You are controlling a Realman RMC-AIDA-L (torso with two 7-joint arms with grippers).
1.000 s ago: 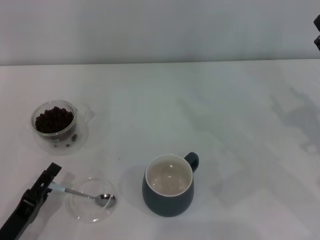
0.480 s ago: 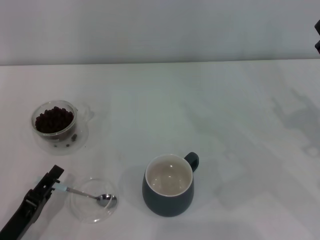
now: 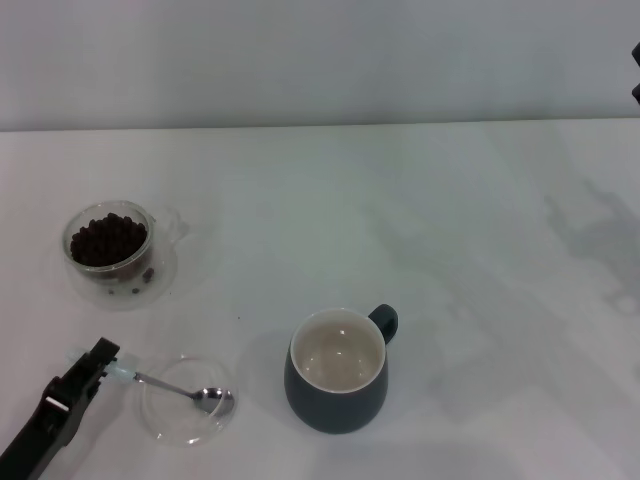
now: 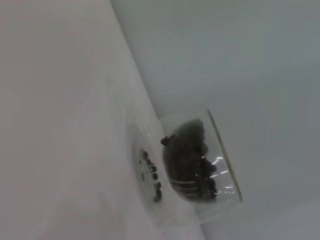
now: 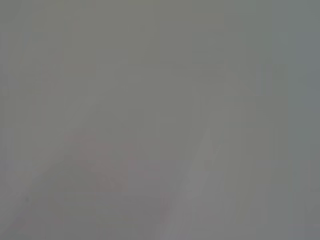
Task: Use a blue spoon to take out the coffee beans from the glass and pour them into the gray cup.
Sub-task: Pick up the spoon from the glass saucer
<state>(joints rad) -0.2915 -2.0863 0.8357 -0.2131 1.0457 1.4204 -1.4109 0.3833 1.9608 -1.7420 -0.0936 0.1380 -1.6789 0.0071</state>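
Observation:
The blue spoon (image 3: 150, 382) lies with its silver bowl in a flat clear dish (image 3: 185, 402) at the near left, its pale handle pointing left. My left gripper (image 3: 97, 358) is at the handle's end, low over the table; the handle seems to pass through it. The glass (image 3: 108, 240) full of coffee beans (image 3: 106, 238) stands on a clear saucer farther back on the left; the left wrist view shows the glass (image 4: 200, 160) and its beans (image 4: 187, 150) too. The gray cup (image 3: 338, 372) stands in the near middle, its cream inside bare. My right gripper (image 3: 635, 70) is parked at the far right edge.
A few loose beans lie on the clear saucer (image 3: 150, 285) under the glass, and the saucer (image 4: 145, 175) with its beans also appears in the left wrist view. A plain wall rises behind the white table (image 3: 450, 220). The right wrist view is only blank grey.
My left gripper has stayed in place and is closing at the end of the spoon's handle. The spoon's bowl stays in the dish. The right arm has not moved.

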